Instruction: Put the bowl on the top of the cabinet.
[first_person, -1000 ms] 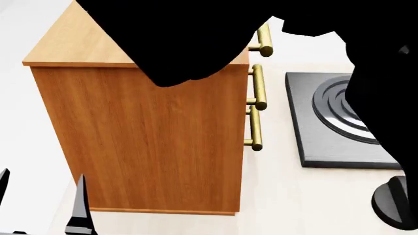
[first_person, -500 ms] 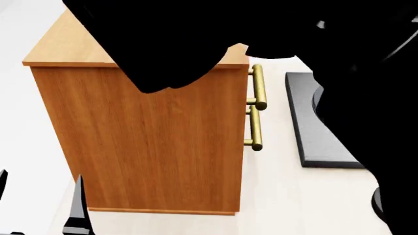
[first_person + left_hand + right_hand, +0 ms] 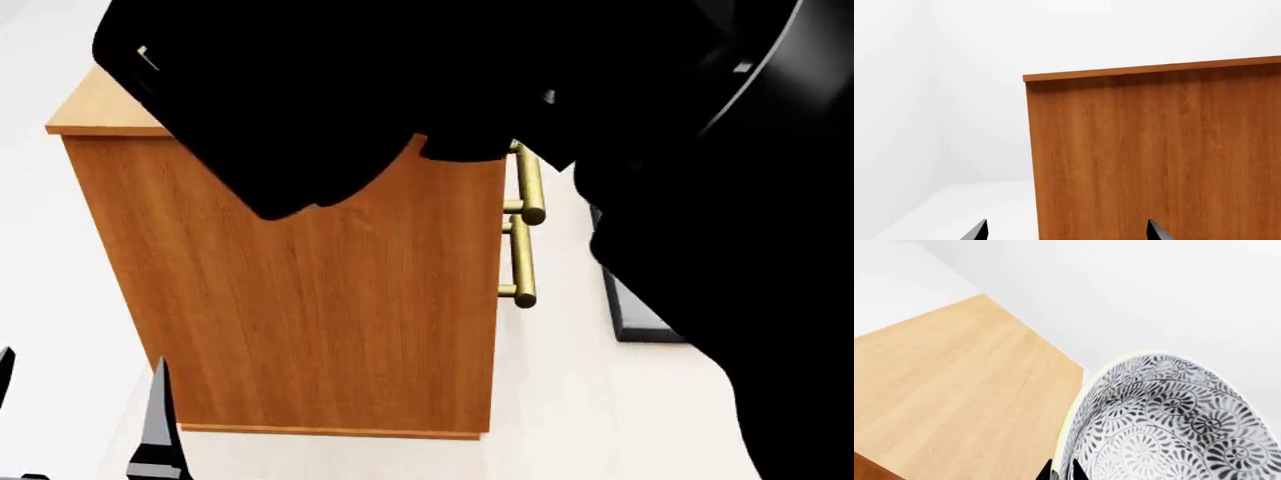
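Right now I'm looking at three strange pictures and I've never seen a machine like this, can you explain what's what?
It is a simulated two-armed robot. One picture looks down from its head: the black shapes are its own arm, blocking part of the orange-brown cabinet with brass handles. The other two come from cameras by each claw. The left claw is open and empty, facing the cabinet's side. The right claw grips the rim of a grey-patterned bowl, carried over the cabinet's pale top.

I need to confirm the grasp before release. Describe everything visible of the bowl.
The bowl shows only in the right wrist view: deep, round, white, glossy like ceramic, covered with a fine grey floral pattern, with a pale rim. It is tilted, its rim pinched by the right gripper, held above the cabinet's light wood top without touching it.
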`<state>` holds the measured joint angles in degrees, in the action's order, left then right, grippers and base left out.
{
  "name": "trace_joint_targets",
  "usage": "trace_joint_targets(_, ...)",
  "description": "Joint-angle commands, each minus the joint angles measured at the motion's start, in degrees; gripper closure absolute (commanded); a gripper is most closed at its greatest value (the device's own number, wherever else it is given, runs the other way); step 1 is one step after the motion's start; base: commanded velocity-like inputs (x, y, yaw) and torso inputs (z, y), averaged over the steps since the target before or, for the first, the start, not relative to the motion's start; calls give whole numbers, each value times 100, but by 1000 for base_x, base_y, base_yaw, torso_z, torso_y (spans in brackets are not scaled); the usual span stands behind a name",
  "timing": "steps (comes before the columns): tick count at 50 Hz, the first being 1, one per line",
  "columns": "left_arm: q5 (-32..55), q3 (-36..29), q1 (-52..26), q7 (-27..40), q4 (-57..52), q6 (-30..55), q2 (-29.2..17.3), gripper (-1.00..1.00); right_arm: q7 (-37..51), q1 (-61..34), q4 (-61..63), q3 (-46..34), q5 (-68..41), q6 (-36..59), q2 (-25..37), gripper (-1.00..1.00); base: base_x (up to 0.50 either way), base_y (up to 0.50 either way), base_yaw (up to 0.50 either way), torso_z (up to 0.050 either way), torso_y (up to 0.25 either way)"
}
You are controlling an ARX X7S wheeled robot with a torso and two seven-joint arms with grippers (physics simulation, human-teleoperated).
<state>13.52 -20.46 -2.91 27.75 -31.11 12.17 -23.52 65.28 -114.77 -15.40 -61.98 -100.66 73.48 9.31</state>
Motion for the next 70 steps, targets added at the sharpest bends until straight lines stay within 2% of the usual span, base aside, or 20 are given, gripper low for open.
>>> trace_joint_targets(1,-7,-15,2,7,8,-20,-17,-100,-452,-56,-109,-161,470,-41,-141,100,0,0,0,0,0)
trace_joint_targets(21,38,-14,-7,3,105,-59,-29,-100,-1221,176,-339,-569,1384,-556,-275,100,0,0,0,0,1)
trace_joint_targets(38,37,-32,-7,30,52,-46,-54,-100,-1009,251,-362,-637,1370,-634,-517,100,0,0,0,0,1)
trace_joint_targets(45,46,-45,-13,32,37,-40,-60,-100,-1156,230,-653,-733,1523,-737,-617,100,0,0,0,0,0)
trace_joint_targets(59,60,-51,0,44,36,-58,-76,-100,-1357,331,-75,-768,1527,-950,-664,100,0,0,0,0,1)
trace_joint_targets(70,89,-41,-8,50,38,-59,-92,-100,-1600,325,-136,-917,1762,-1114,-641,100,0,0,0,0,0)
